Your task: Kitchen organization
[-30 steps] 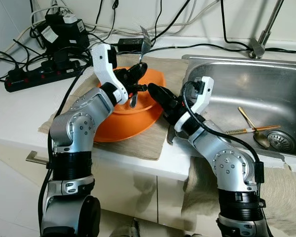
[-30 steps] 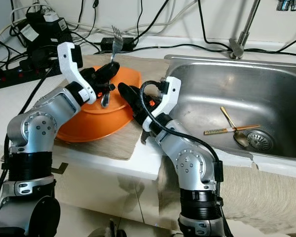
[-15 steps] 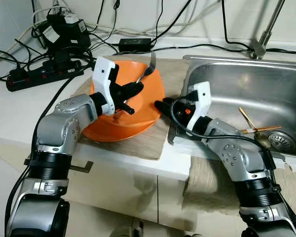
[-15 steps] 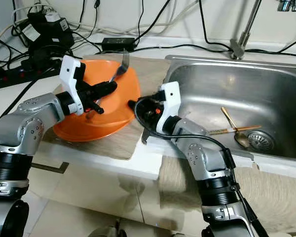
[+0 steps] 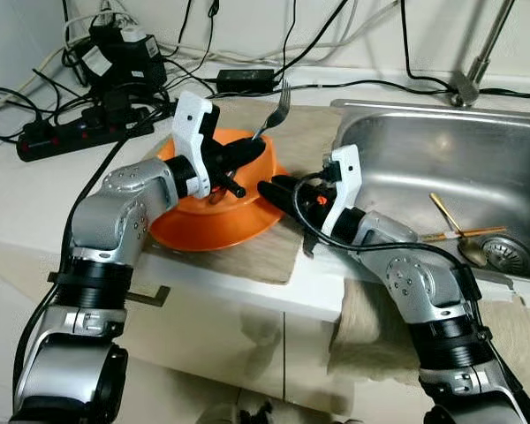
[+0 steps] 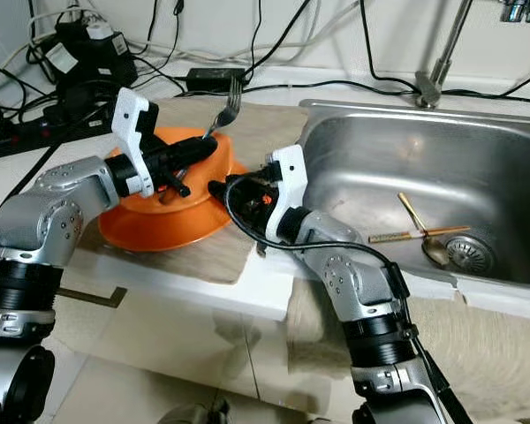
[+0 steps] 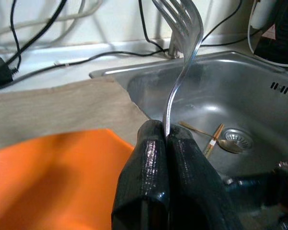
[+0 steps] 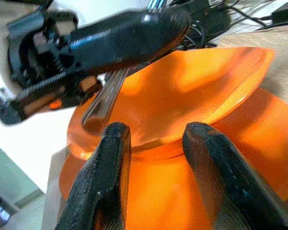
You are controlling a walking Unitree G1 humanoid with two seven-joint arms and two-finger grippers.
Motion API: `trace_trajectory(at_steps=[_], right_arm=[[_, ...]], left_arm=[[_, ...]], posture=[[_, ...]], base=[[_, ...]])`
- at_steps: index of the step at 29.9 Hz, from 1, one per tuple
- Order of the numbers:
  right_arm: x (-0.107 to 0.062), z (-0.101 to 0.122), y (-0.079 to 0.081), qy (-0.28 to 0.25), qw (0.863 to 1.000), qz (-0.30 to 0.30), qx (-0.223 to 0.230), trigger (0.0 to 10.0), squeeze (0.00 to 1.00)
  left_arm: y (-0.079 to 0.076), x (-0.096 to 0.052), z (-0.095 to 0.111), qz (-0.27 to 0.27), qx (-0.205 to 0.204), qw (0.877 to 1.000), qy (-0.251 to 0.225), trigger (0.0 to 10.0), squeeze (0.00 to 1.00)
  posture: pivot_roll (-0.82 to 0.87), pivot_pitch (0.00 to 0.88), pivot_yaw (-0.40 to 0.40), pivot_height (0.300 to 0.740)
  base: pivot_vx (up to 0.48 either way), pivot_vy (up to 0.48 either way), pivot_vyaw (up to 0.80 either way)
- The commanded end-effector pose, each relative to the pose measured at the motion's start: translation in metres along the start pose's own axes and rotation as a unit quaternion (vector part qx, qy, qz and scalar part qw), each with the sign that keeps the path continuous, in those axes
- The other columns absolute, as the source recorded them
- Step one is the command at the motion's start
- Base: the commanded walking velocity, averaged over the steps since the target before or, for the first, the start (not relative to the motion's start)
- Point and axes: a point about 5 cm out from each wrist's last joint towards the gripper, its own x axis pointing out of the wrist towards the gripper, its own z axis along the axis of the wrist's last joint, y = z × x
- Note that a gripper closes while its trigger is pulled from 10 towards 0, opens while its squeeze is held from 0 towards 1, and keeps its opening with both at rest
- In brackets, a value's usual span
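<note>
I see my left gripper (image 5: 241, 155) pinching a metal fork (image 5: 275, 109) by its handle, tines pointing up toward 1 o'clock, over the orange bowls (image 5: 214, 208). Those bowls sit stacked on a beige cloth (image 5: 306, 129) on the white counter (image 5: 18, 190), just at 9 o'clock of the steel sink (image 5: 442, 159). My right gripper (image 5: 274, 188) reaches in from 3 o'clock with its fingers (image 8: 105, 179) spread apart, hovering at the rim of the bowls (touching or not, I cannot tell). A gold spoon (image 5: 450, 227) and a chopstick (image 5: 442, 234) lie in the sink near the drain. A black power strip (image 5: 66, 134) lies at 10 o'clock of the bowls.
</note>
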Motion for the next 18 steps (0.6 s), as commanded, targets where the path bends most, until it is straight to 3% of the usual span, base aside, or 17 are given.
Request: trace_trajectory(at_steps=[1,8,18], right_arm=[[-0.001,-0.001,0.003,0.001,1.000,0.011,0.008,10.0,0.00],[-0.002,-0.002,0.007,0.002,1.000,0.023,0.014,10.0,0.00],[0.005,0.016,0.022,-0.026,0.999,0.046,-0.009,10.0,0.00]], left_arm=[[0.002,0.000,0.008,-0.001,0.021,1.000,-0.002,0.0,0.00],[0.005,0.003,0.015,0.004,0.032,0.999,-0.010,0.0,0.00],[-0.005,0.016,0.020,-0.006,0.029,0.999,-0.029,0.0,0.00]], posture=[[0.04,0.000,0.095,0.740],[0.05,0.000,0.095,0.740],[0.04,0.000,0.099,0.740]], base=[[0.000,0.000,0.00],[0.000,0.000,0.00],[0.000,0.000,0.00]])
